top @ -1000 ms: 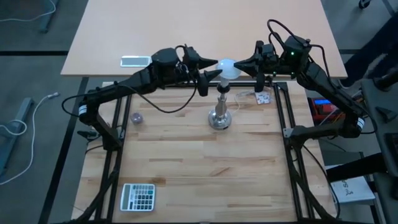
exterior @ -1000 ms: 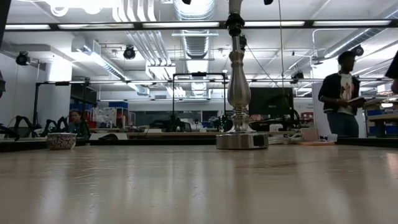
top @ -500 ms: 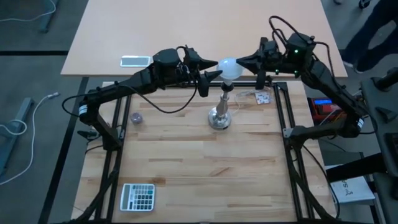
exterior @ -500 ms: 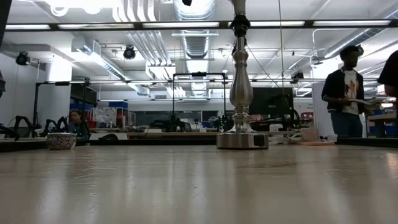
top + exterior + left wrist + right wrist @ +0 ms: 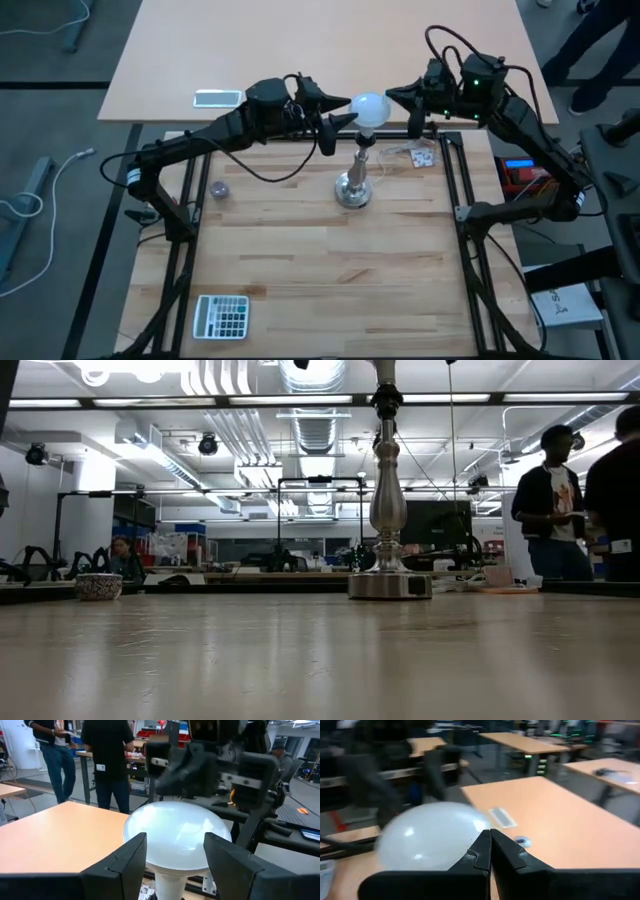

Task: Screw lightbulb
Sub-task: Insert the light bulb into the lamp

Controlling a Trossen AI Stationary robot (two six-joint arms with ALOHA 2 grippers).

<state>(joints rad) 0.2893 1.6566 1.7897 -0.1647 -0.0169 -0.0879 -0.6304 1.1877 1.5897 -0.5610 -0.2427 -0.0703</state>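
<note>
- Two grippers flank the lightbulb [image 5: 369,109], which sits atop the silver stand [image 5: 355,186] mid-table, toward the far side.
- Left gripper [image 5: 340,110]: fingers spread around the globe; contact unclear. We should close squarely before twisting and keep the axis vertical.
- Right gripper [image 5: 398,97]: fingers closed, empty, just beside the globe. We brush it against the globe to turn it.

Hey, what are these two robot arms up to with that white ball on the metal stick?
That white ball is a lightbulb sitting on top of a silver lamp stand on the wooden table. The left tool has its fingers spread around the bulb's sides, seemingly to steady it. The right tool, fingers shut, brushes the bulb's other side, seemingly to turn it. People stand in the room behind, not involved.
</note>
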